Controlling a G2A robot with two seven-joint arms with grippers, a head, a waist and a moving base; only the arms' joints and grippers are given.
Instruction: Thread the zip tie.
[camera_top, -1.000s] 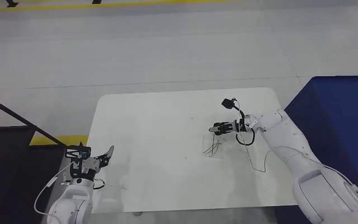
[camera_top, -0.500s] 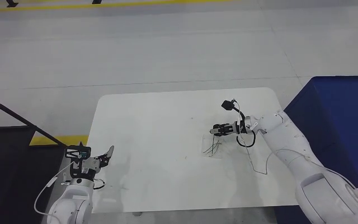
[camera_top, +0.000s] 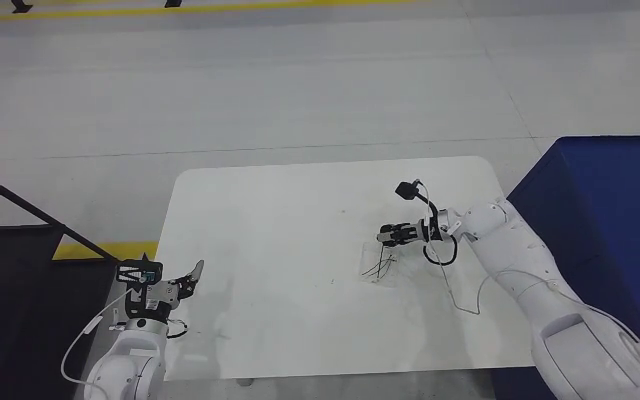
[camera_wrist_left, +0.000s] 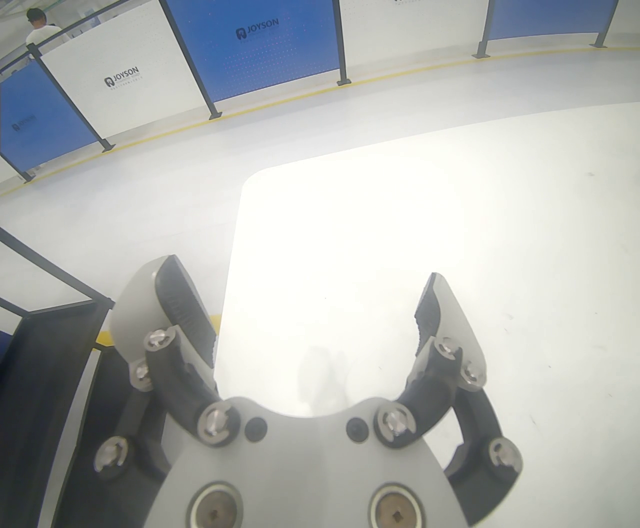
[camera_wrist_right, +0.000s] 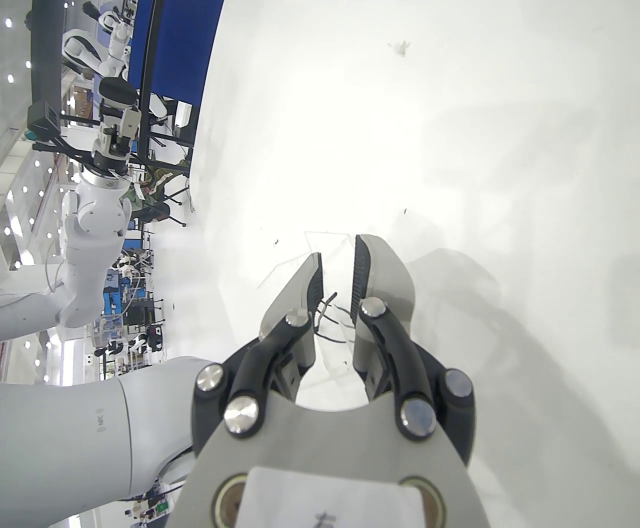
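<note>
Threading not yet begun: your zip ties lie in the clear tray.
Right gripper hovers above them, fingers narrowly parted, empty; left gripper spread wide, well apart.

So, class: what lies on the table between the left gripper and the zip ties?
Nothing: the top view shows bare table from the left gripper to the zip ties.

In the top view the zip tie shows as thin dark strands, too small for us to count. In the right wrist view the right end effector covers part of them and of the clear tray; we cannot tell whether they touch its fingers.
</note>
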